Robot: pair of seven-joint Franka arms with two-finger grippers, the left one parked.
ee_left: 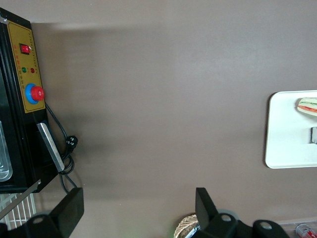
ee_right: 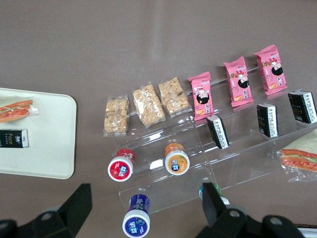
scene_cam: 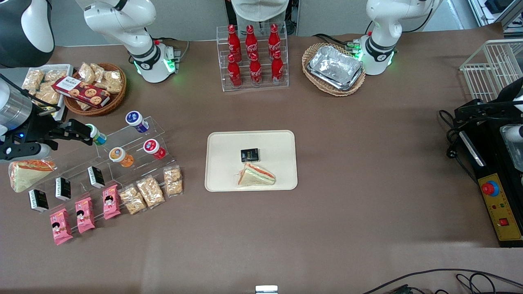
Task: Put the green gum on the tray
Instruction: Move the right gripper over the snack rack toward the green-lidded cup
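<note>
Currently at the reach stage: gripper (scene_cam: 90, 135) hangs over the clear stepped display rack (scene_cam: 122, 163) at the working arm's end of the table, fingers spread apart, nothing between them. One dark fingertip (ee_right: 212, 198) lines up in view with the green gum (scene_cam: 98, 135), which rests on an upper step of the rack; in the front view the finger partly covers it, and the wrist view shows only a sliver of the bottle (ee_right: 212, 190). Whether finger and bottle touch, I cannot tell. The other finger (ee_right: 79, 203) stands well apart. So the jaws look off-centre: the gum lines up with one finger, not midway. To do this well, I judge the wrist should shift sideways until the bottle sits between the pads, then lower and close on the body below the lid, not the lid rim. Neighbours to mind: orange-lidded bottle (scene_cam: 120, 157) and red-lidded bottle (scene_cam: 154, 148) one step down, nearer the front camera. A sideways nudge could roll the gum off its step. Tray (scene_cam: 220, 179) lies mid-table, well apart from the rack, already carrying a wrapped sandwich (scene_cam: 256, 175) and a small black packet (scene_cam: 249, 154); bare surface remains for the set-down
</note>
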